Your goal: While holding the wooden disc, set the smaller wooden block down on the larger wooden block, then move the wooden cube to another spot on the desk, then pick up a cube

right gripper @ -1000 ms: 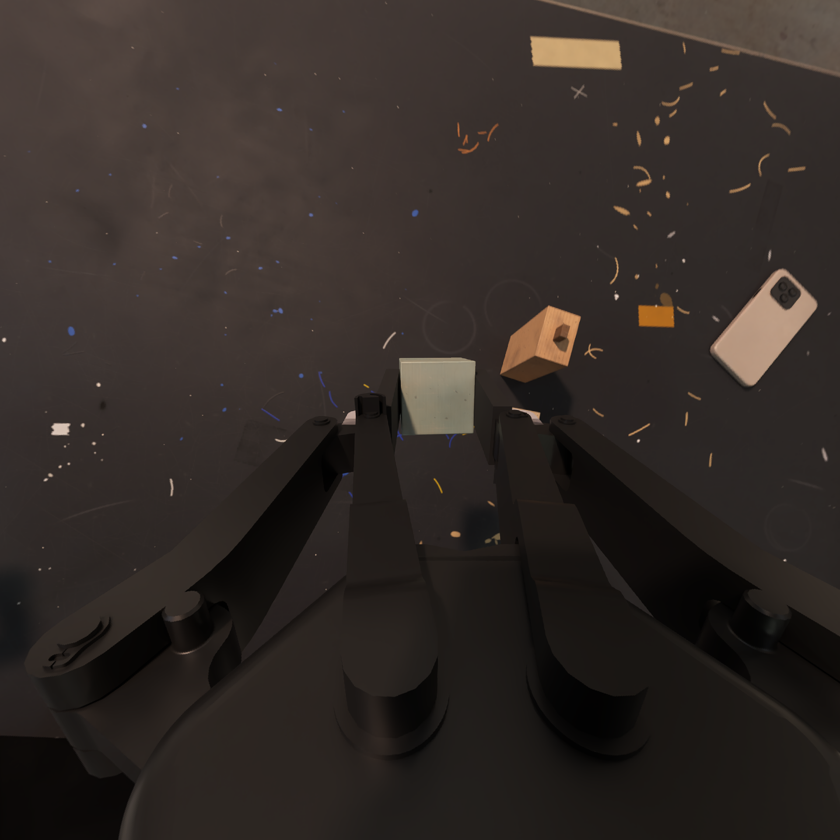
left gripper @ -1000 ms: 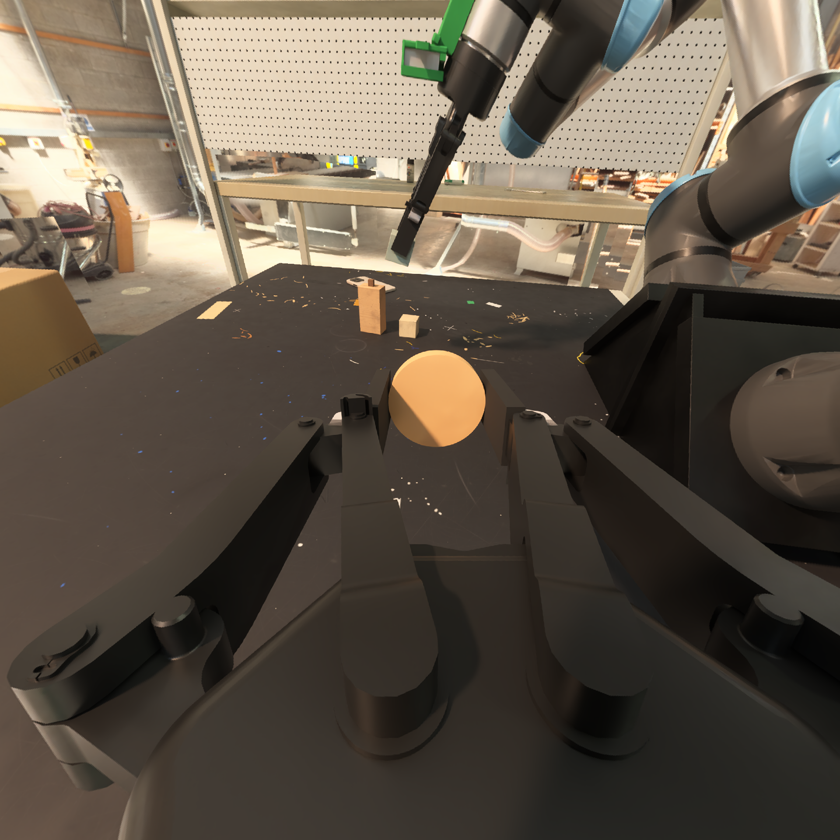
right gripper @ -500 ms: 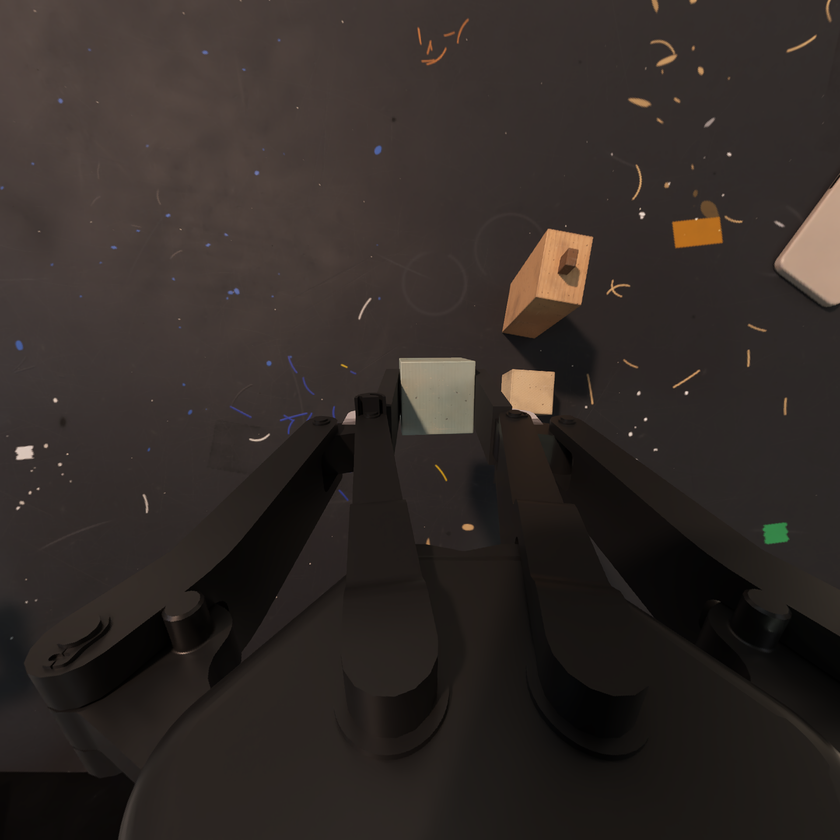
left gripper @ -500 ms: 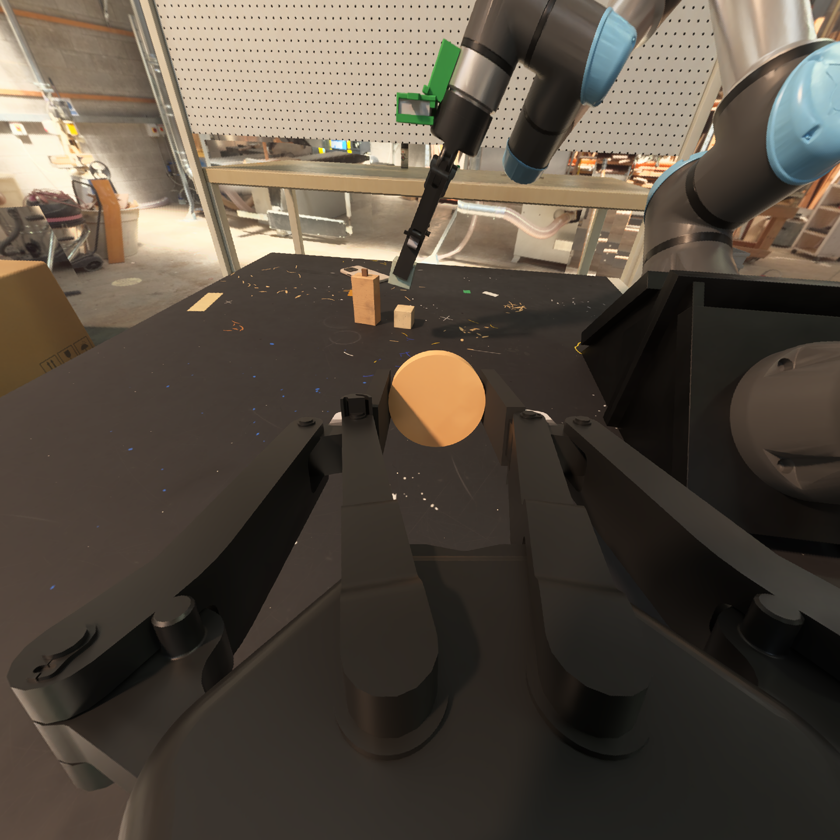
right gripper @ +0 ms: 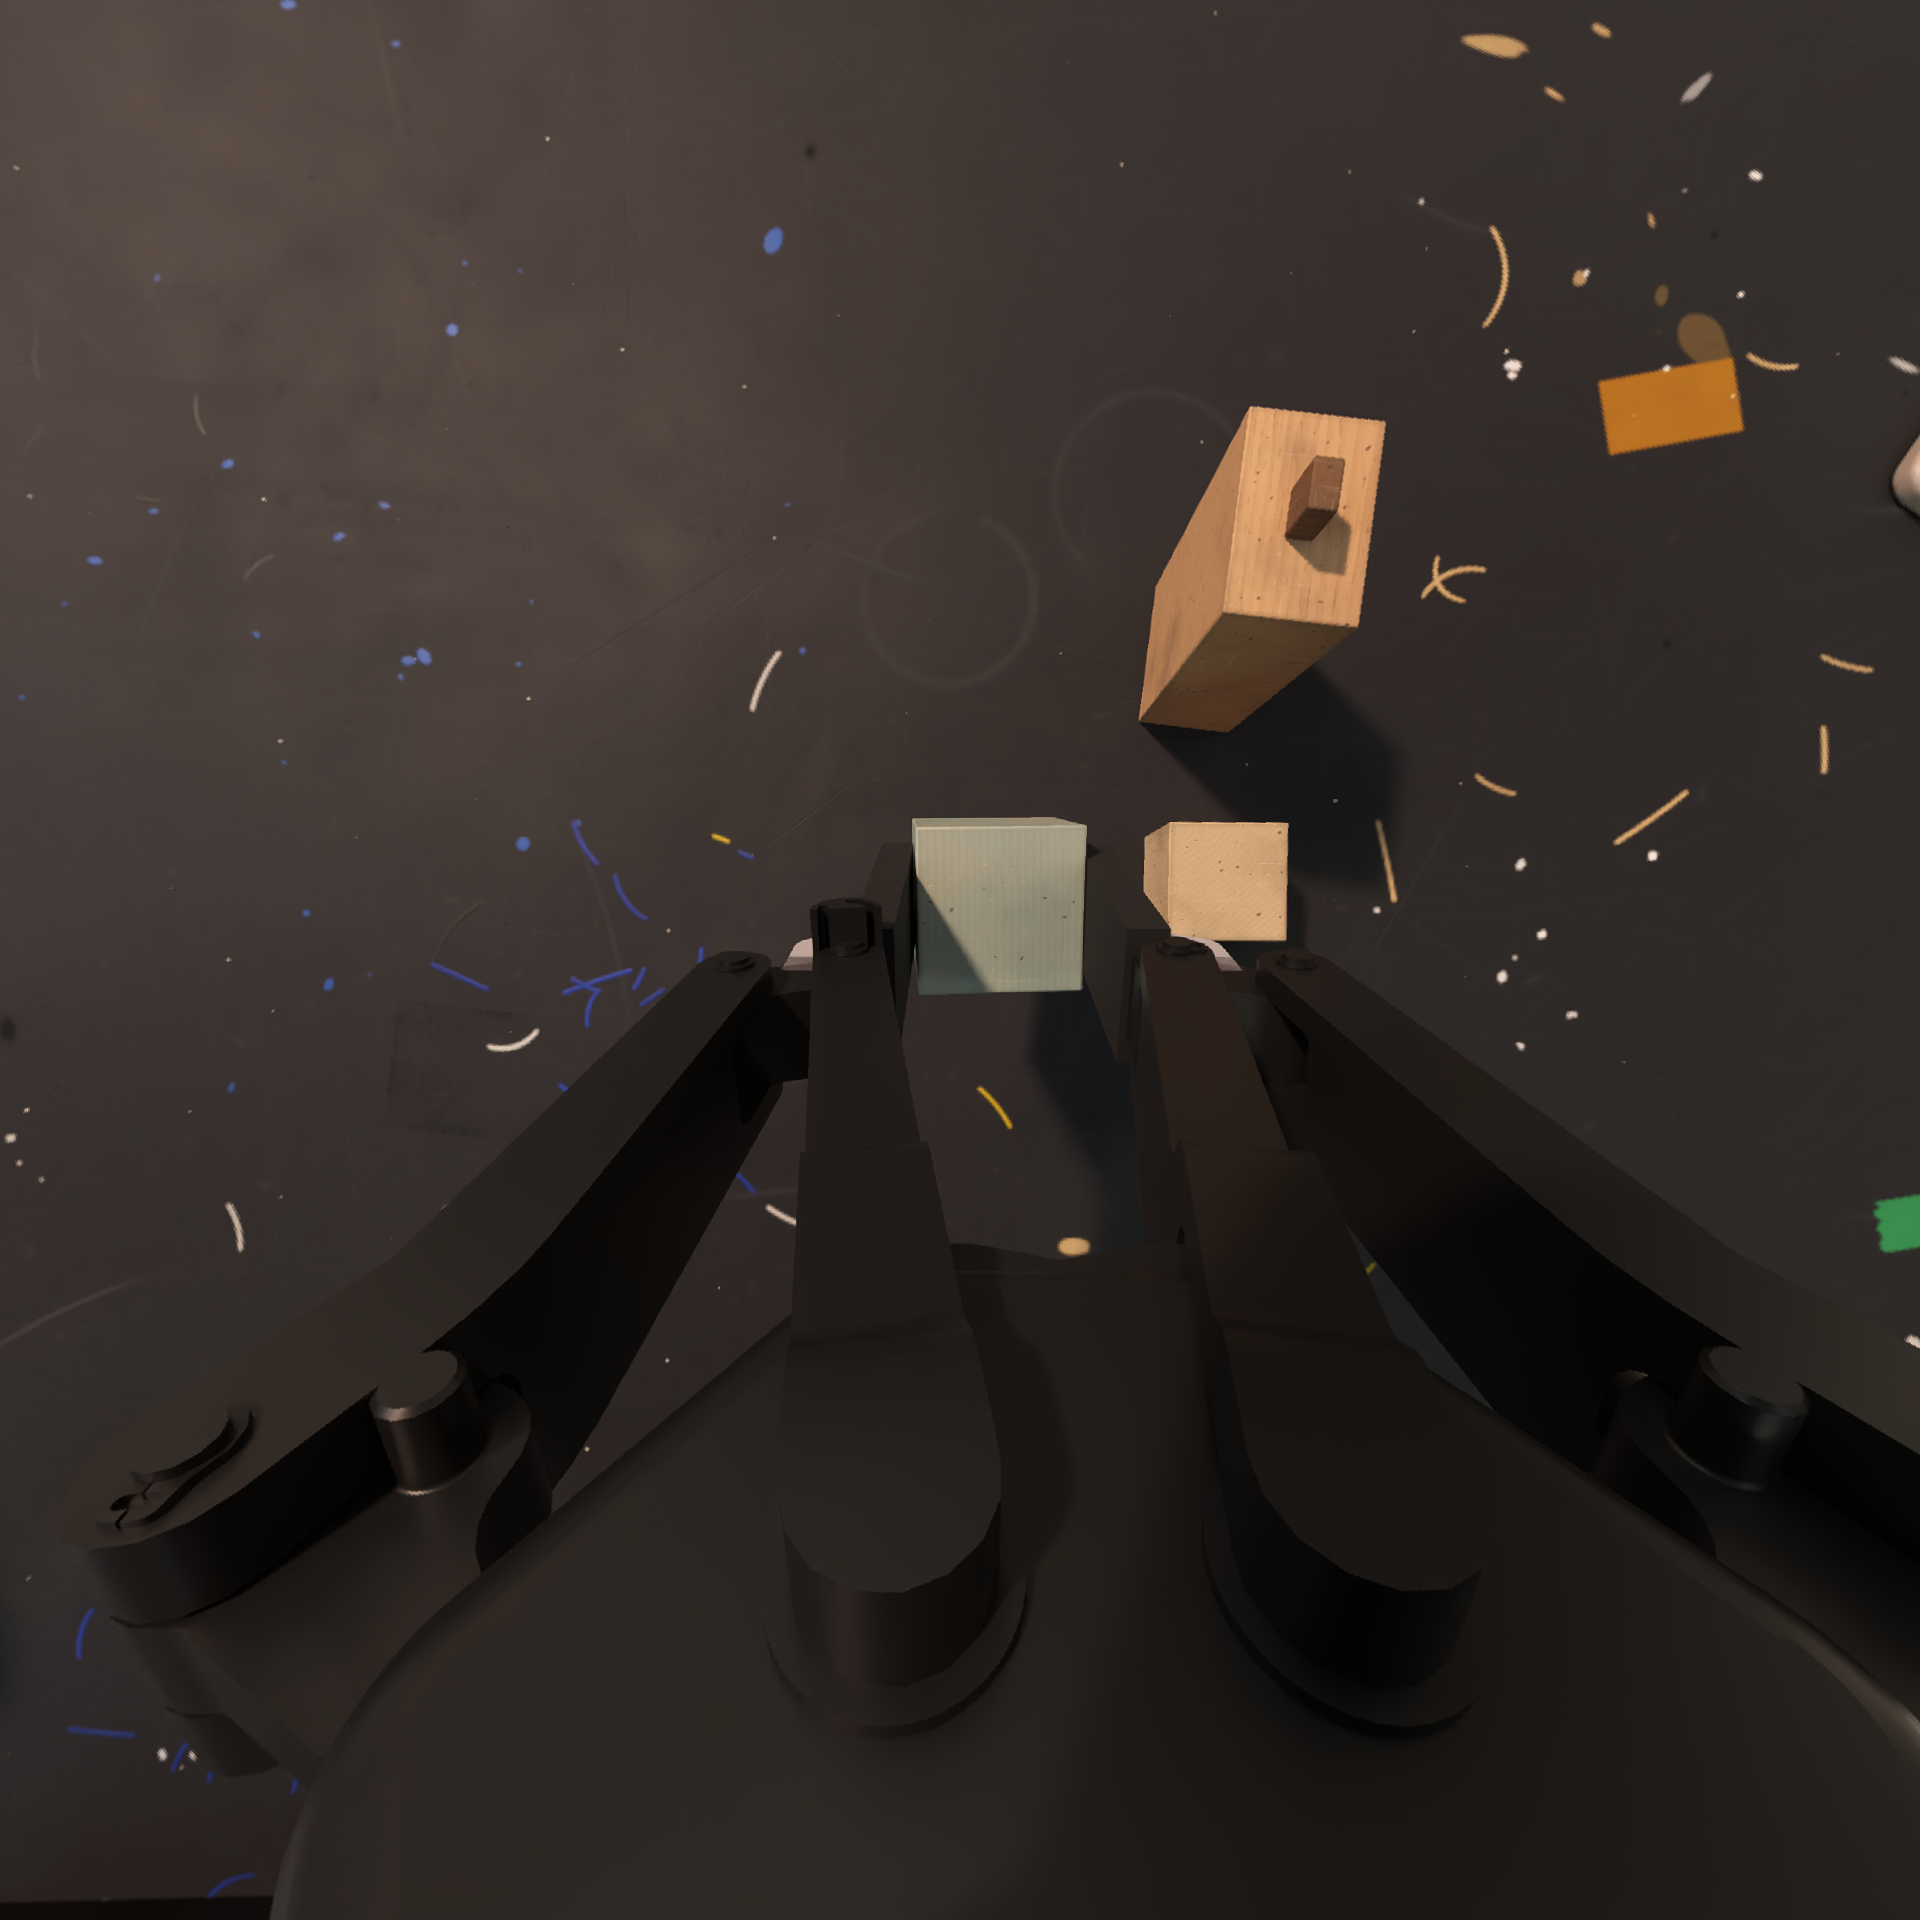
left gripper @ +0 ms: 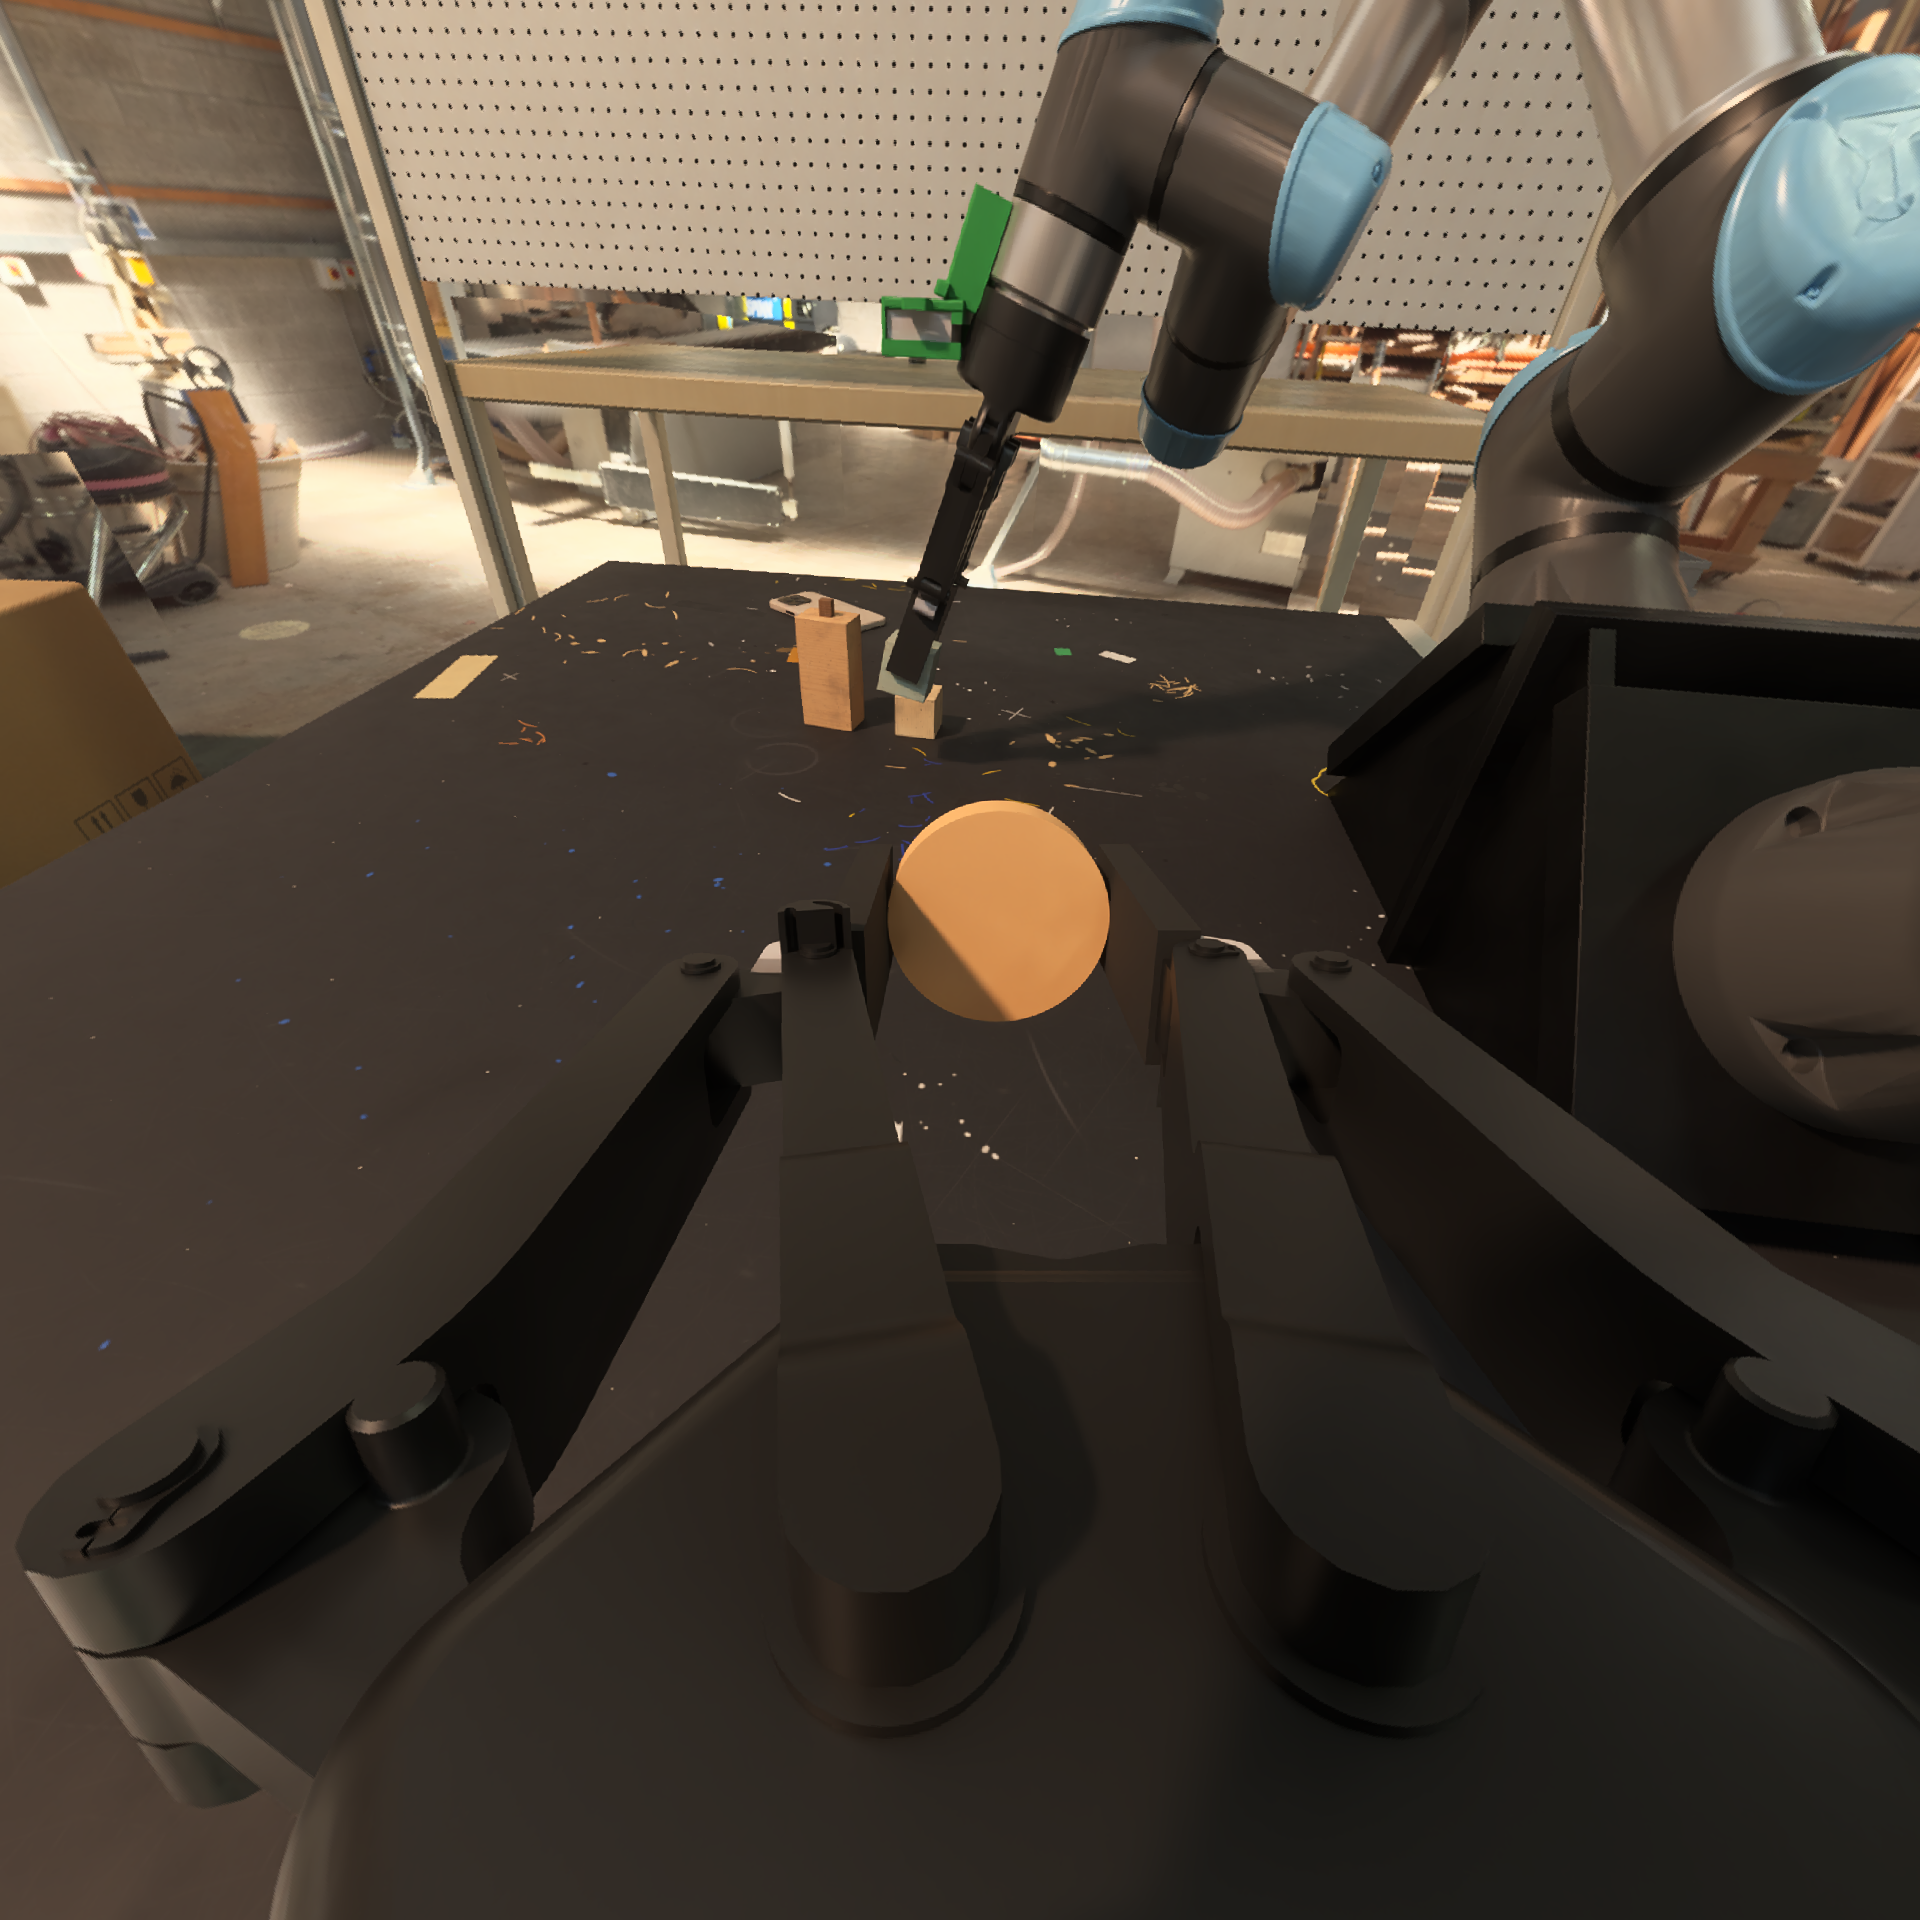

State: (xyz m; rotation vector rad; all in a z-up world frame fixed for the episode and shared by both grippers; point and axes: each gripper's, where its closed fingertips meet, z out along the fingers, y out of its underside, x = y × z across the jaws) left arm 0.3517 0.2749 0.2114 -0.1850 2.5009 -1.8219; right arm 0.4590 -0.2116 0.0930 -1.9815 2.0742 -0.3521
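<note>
My left gripper [left gripper: 997, 914] is shut on the round wooden disc [left gripper: 997, 966] and holds it above the dark desk [left gripper: 416, 987]. My right gripper [right gripper: 997, 904] is shut on a pale green cube [right gripper: 997, 935], low over the desk. A pale wooden cube [right gripper: 1216, 881] sits just right of its right finger. Beyond stands a tall wooden block [right gripper: 1262, 566] with a small dark block [right gripper: 1314, 499] on top. In the left wrist view the right gripper [left gripper: 920, 644] hangs by the tall block [left gripper: 829, 670] and the pale cube [left gripper: 918, 715].
A white phone [left gripper: 795, 603] lies behind the tall block. Orange tape [right gripper: 1670, 405], green tape [right gripper: 1899, 1224] and wood shavings mark the desk. A black housing [left gripper: 1558, 831] stands at the desk's right side. A cardboard box [left gripper: 62, 727] is off its left edge.
My right gripper has come down with the pale green cube and now sits beside the pale wooden cube. My left gripper still holds the disc and has barely shifted.
</note>
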